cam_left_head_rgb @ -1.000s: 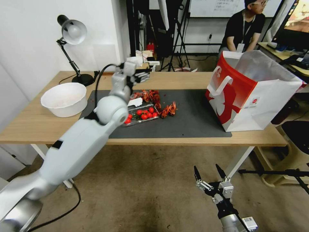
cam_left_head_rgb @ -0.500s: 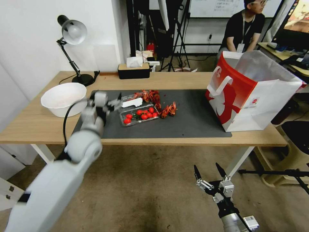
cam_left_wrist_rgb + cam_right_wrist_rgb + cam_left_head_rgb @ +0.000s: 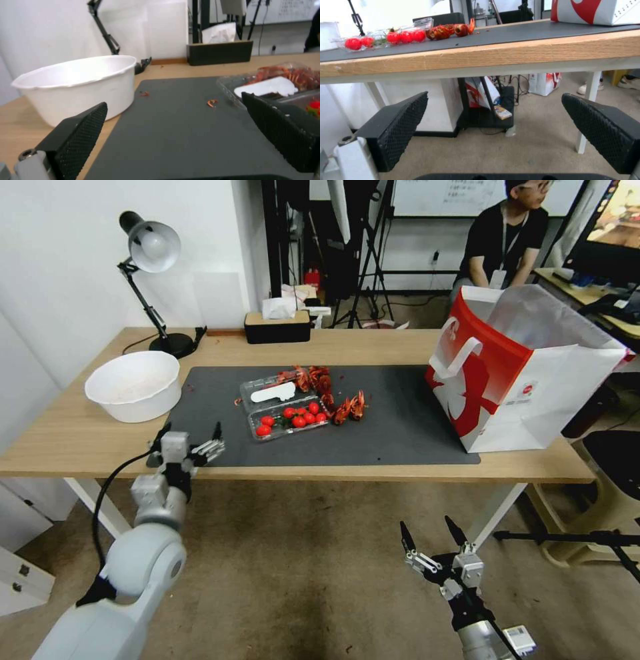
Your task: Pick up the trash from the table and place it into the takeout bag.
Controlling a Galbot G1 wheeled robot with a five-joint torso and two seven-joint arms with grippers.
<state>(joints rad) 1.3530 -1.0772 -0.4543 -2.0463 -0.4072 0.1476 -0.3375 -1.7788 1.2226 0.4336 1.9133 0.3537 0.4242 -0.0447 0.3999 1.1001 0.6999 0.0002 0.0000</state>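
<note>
A long light-wood table (image 3: 373, 345) stands against a white wall, with a dark grey mat (image 3: 393, 420) across its middle. In the head view, a white bowl (image 3: 133, 385) sits on the bare wood at the left end, just beside the mat's edge, with a desk lamp (image 3: 151, 260) behind it and a black tissue box (image 3: 277, 327) at the far edge. On the mat lie a clear plastic tray of cherry tomatoes (image 3: 290, 419), a second clear tray (image 3: 273, 388) touching it behind, and red crayfish shells (image 3: 337, 397) just beside them. The takeout bag (image 3: 527, 373) stands upright and open at the right end of the mat. The left hand (image 3: 189, 441) hovers at the table's near edge, by the mat's left corner, fingers spread and empty. The right hand (image 3: 432, 540) hangs over the floor in front of the table, also spread and holding nothing.

The left wrist view looks across the mat between two wide-apart black fingers (image 3: 78, 140), with the bowl (image 3: 76, 85) near and the trays (image 3: 276, 82) on the other side.

The right wrist view looks from just above the table top's height, between open fingers (image 3: 400, 127); the tomatoes (image 3: 383, 37) and the bag's (image 3: 593, 10) base show on top.
</note>
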